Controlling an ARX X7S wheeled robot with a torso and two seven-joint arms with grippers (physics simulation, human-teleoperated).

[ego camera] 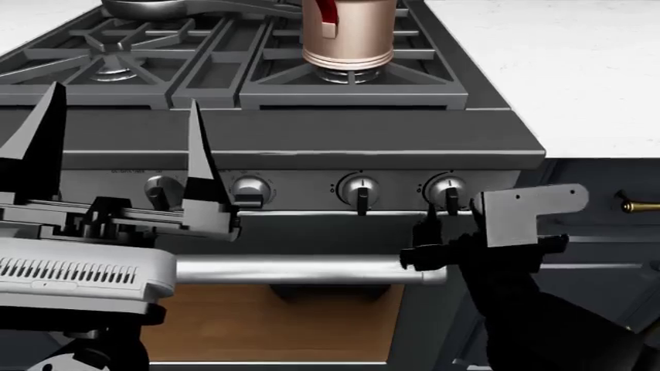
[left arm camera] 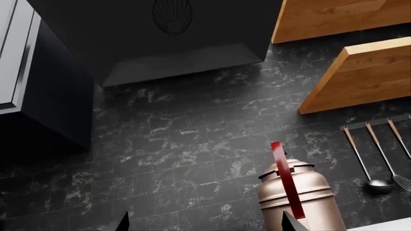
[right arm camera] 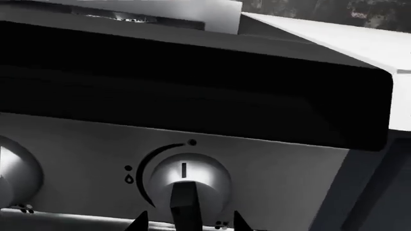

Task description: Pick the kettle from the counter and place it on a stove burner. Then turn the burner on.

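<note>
The copper-pink kettle point(ego camera: 348, 31) with its red handle stands upright on the front right stove burner point(ego camera: 351, 76), on its star-spoked grate. It also shows in the left wrist view point(left arm camera: 299, 192). My left gripper point(ego camera: 122, 99) is open and empty, fingers pointing up in front of the stove's left side, well clear of the kettle. My right gripper point(ego camera: 441, 220) is at the rightmost knob point(ego camera: 446, 189). In the right wrist view the knob's lever point(right arm camera: 185, 202) points down between my open fingertips point(right arm camera: 138, 224), with a gap on each side. The white counter point(ego camera: 557, 69) lies right of the stove.
A dark frying pan point(ego camera: 154, 6) sits on a back burner. Three more knobs point(ego camera: 359, 189) line the panel above the oven door handle point(ego camera: 299, 270). A brass drawer pull point(ego camera: 639, 206) is at the right. The range hood point(left arm camera: 160, 38), wooden shelves point(left arm camera: 366, 72) and hanging utensils point(left arm camera: 378, 159) are behind.
</note>
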